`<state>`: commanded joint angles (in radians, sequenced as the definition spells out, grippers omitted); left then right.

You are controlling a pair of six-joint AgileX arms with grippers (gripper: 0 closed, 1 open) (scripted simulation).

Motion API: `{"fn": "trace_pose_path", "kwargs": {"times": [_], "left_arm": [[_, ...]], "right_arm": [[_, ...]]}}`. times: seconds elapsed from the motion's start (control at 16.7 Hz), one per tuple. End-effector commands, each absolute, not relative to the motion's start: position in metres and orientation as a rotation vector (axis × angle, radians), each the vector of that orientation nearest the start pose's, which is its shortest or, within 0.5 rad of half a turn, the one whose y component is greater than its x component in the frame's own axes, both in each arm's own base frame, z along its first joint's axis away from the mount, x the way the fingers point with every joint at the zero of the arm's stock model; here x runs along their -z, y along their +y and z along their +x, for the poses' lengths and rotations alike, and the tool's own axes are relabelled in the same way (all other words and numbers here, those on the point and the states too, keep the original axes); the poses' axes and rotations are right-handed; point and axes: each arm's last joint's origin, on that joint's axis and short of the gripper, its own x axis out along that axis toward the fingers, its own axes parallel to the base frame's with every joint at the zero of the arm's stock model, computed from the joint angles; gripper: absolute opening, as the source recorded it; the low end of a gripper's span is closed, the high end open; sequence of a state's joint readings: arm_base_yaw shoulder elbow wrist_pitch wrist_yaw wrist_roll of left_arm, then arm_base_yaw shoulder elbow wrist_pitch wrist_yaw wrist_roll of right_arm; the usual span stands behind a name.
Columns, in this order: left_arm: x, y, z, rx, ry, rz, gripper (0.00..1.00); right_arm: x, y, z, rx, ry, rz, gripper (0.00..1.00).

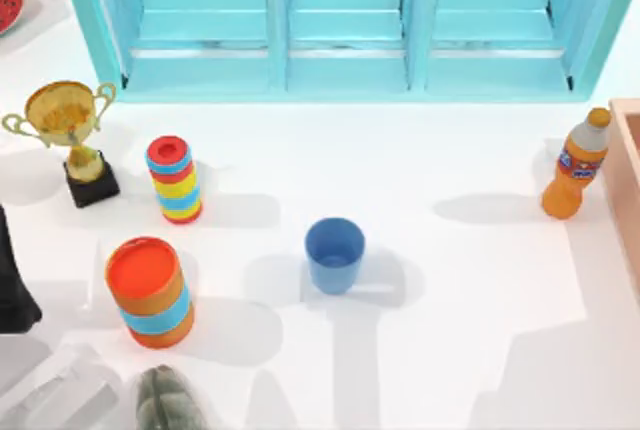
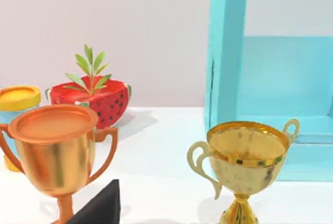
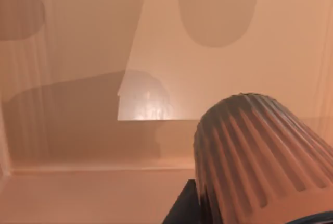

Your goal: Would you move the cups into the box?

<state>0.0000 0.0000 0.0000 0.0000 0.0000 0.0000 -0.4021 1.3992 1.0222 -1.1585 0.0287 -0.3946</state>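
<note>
The plain blue cup (image 1: 335, 255) stands upright on the white table near the middle, with no gripper near it. The ribbed pinkish-brown cup (image 3: 260, 151) hangs close in the right wrist view, over the pale tan inside of the box (image 3: 78, 78). My right gripper (image 3: 244, 213) is shut on that cup, and a dark finger (image 3: 183, 208) shows beside it. The box rim (image 1: 628, 180) runs along the table's right edge. My left arm (image 1: 12, 290) is parked at the far left.
A turquoise cabinet (image 1: 340, 20) spans the back. A gold trophy (image 1: 70, 130) and two striped cylinders (image 1: 175, 178) (image 1: 150, 290) stand at the left. An orange bottle (image 1: 575, 165) stands just left of the box. A copper trophy (image 2: 54, 146) stands near the left wrist.
</note>
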Motion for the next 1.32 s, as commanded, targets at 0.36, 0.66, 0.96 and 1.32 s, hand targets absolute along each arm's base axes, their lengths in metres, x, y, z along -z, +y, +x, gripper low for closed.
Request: {"fn": "trace_pose_path", "kwargs": {"times": [0.36, 0.66, 0.96, 1.32], "left_arm": [[-0.16, -0.0012, 0.1057, 0.0, 0.0, 0.0, 1.0], [-0.16, -0.0012, 0.1057, 0.0, 0.0, 0.0, 1.0], [-0.16, -0.0012, 0.1057, 0.0, 0.0, 0.0, 1.0], [-0.16, -0.0012, 0.1057, 0.0, 0.0, 0.0, 1.0]], "right_arm": [[-0.2267, -0.0911, 0.2158, 0.039, 1.549, -0.023, 0.23], [-0.2267, -0.0911, 0.2158, 0.039, 1.549, -0.023, 0.6], [-0.2267, -0.0911, 0.2158, 0.039, 1.549, -0.023, 0.98], [-0.2267, -0.0911, 0.2158, 0.039, 1.549, -0.023, 1.0]]}}
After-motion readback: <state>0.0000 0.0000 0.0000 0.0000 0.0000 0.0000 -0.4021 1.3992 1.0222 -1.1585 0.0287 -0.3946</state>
